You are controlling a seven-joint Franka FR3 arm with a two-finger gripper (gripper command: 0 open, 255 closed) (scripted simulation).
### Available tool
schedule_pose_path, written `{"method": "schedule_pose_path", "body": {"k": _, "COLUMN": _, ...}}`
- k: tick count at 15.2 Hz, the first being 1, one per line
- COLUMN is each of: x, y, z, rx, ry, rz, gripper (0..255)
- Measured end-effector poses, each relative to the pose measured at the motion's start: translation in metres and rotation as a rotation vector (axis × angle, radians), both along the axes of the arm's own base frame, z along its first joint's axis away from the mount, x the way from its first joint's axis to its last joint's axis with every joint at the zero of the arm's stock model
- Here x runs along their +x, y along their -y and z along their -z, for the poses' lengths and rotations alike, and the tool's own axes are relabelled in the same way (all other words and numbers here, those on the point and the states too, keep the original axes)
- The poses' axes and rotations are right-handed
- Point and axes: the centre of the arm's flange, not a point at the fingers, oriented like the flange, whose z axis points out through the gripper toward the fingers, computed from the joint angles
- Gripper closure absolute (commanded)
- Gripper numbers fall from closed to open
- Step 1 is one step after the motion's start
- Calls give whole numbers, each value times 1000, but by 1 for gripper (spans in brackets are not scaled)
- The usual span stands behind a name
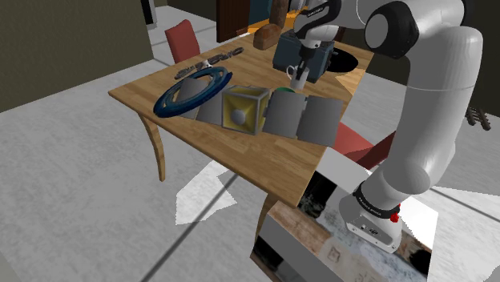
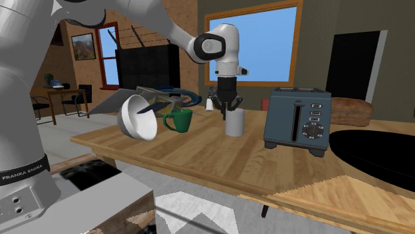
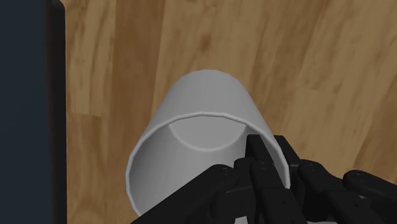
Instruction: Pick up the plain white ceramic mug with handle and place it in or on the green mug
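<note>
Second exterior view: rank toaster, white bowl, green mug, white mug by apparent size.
1. toaster
2. white bowl
3. green mug and white mug: look about alike, so not ranked.

Matt white mug [image 3: 205,95], wood-grain table [image 3: 318,63].

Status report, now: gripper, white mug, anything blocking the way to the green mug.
Gripper at white mug rim. Mug upright on table beside toaster. Green mug close by, nothing seen between them.
</note>
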Motion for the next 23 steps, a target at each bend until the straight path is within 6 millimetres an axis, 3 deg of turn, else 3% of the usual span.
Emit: {"method": "schedule_pose_path", "body": {"k": 23, "x": -1, "y": -1, "z": -122, "rx": 0, "ry": 0, "rz": 0, "gripper": 255}}
